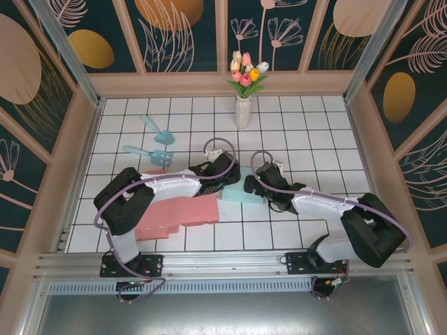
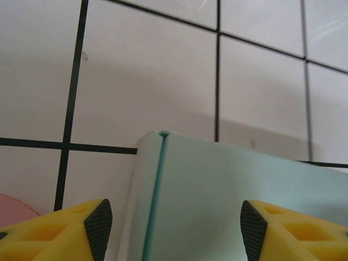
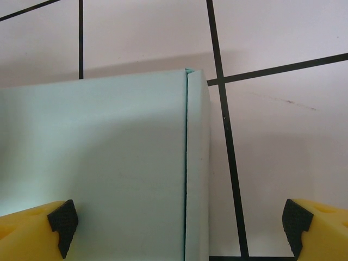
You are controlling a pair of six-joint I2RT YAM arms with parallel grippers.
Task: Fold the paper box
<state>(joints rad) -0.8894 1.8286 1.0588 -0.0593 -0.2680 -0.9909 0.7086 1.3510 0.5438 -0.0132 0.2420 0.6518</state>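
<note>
Pink sheet [image 1: 178, 216] noted nearest, well short of vase [image 1: 242, 112], leftward. Mint paper box [image 1: 241, 195] laid on surface [image 1: 328, 132] straight before vase. Left end effector [image 2: 174, 228] held open at box corner; right end effector [image 3: 179, 223] spread wide, astride box edge. Box judged light, thin, easily creased; grip advised at folded edge.

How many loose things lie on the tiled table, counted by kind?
Paper boxes: 2 (mint box, pink flat box)
Blue garden tools: 2
Vase of tulips: 1
Total: 5
</note>
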